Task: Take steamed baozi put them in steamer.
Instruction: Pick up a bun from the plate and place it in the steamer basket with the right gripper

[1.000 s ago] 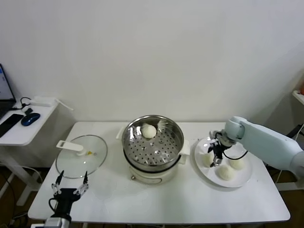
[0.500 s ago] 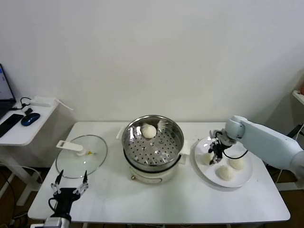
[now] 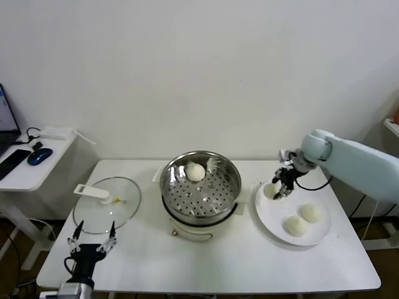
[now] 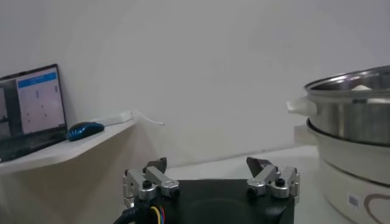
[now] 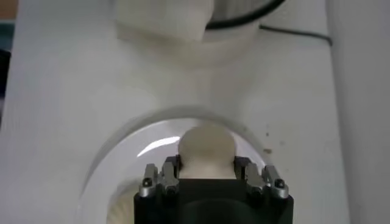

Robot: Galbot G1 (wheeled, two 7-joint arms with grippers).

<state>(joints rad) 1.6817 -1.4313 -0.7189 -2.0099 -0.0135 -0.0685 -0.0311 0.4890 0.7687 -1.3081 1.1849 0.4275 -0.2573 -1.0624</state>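
Steel is gleaming at the middle of the white bench [image 3: 206, 261], where the steamer [image 3: 201, 185] is sitting on its white cooker base [image 3: 201, 225] with one baozi [image 3: 194, 172] already lying on the perforated floor toward the far side. Off to the robot's right, the right gripper [image 3: 279, 190] is hanging over the near-steamer edge of the white plate [image 3: 272, 219], and its jaws are clamped on a second baozi [image 5: 206, 150], which the right wrist view is showing pinched between the two fingers just above the plate's rim; whether the bun is clear of the plate or only touching it I cannot tell. Two more baozi are resting on the plate, one [image 3: 310, 212] toward the far right and one [image 3: 296, 225] nearer the front, close together but apart from the gripped one. On the robot's left, the glass lid [image 3: 107, 204] with its white handle [image 3: 91, 191] is lying flat on the bench, well apart from the steamer. The left gripper [image 3: 91, 251] is waiting at the front edge of the bench just below the lid, with its jaws standing apart and holding nothing.
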